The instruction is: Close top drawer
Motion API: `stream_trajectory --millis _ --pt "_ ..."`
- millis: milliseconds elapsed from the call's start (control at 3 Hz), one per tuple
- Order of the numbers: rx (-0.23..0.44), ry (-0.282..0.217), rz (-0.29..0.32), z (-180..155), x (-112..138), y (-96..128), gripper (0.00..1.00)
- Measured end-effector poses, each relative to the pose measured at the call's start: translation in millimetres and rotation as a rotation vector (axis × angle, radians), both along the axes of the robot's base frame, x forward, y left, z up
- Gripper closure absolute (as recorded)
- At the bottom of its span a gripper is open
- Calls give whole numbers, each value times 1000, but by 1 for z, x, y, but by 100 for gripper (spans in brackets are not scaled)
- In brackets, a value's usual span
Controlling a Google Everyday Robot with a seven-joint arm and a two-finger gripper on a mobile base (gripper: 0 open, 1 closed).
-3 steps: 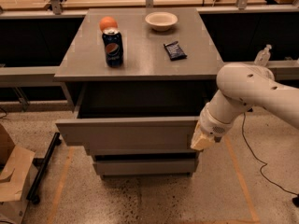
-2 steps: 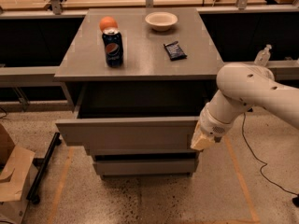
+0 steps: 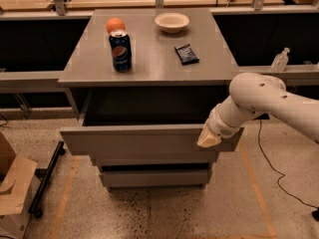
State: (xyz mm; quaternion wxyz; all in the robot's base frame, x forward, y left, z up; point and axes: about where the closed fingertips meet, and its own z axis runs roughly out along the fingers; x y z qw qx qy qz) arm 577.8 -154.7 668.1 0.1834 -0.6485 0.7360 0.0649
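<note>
The top drawer (image 3: 139, 141) is a wide grey drawer with a flat handle-less front. It stands pulled out from under the grey tabletop (image 3: 154, 59), and its dark inside shows. My gripper (image 3: 208, 138) is at the right end of the drawer front, up against its face. My white arm (image 3: 259, 101) reaches in from the right.
On the tabletop stand a Pepsi can (image 3: 120, 50), an orange (image 3: 115, 24), a white bowl (image 3: 172, 22) and a dark snack packet (image 3: 187, 54). Two lower drawer fronts (image 3: 154, 176) sit below. A cardboard box (image 3: 12, 193) lies on the floor at the left. A cable (image 3: 274, 168) runs at the right.
</note>
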Motion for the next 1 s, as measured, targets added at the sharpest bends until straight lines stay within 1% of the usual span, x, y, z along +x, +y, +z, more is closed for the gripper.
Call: stream_trajectory --millis 333,667,1000 --pt "15 -40 -2 -3 17 -1 100" --pt "40 -137 -1 15 59 -5 100" --pt "98 -257 29 36 91 -6 100"
